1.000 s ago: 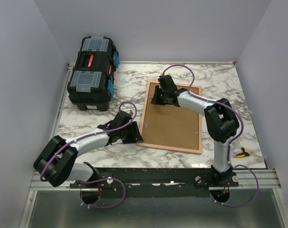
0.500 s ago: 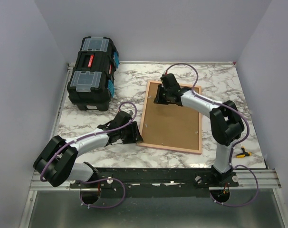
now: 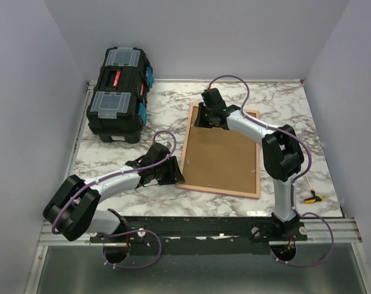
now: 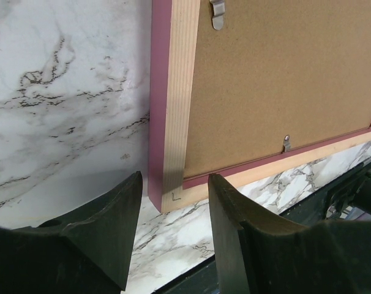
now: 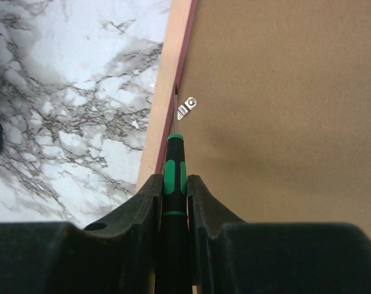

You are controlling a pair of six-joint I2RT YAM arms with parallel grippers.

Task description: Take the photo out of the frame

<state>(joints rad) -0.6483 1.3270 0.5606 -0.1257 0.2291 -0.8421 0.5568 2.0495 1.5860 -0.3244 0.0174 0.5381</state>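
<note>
Cork-backed frame (image 3: 221, 156) face down, photo hidden | right pincer (image 5: 174, 181) grips screwdriver (image 5: 174, 166) | left pincer (image 4: 174, 181) parted

Bare-wood frame (image 4: 173, 122), matt cork-brown back

The desk (image 3: 283, 110) is white marble veined in grey and black. The frame (image 3: 217, 191) has a pink edge, a pale wood rim and a cork-brown back with silver clips (image 5: 187, 108). The screwdriver (image 5: 174, 177) has a green-and-black handle and sits in the black right pincer (image 5: 174, 180). The toolbox (image 3: 119, 95) is black with blue latches. The cables (image 3: 231, 82) are purple.
</note>
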